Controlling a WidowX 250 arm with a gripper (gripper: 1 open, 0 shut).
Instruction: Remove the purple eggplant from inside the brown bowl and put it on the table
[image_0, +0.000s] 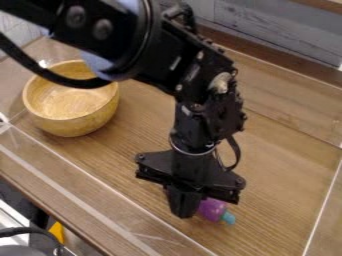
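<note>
Black gripper (187, 206), jaws pressed together, points down beside the purple eggplant (214, 210) on the table (281, 160).

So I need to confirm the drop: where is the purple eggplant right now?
The purple eggplant lies on the table near the front edge, just right of the hand, well away from the empty brown bowl at upper left.
</note>
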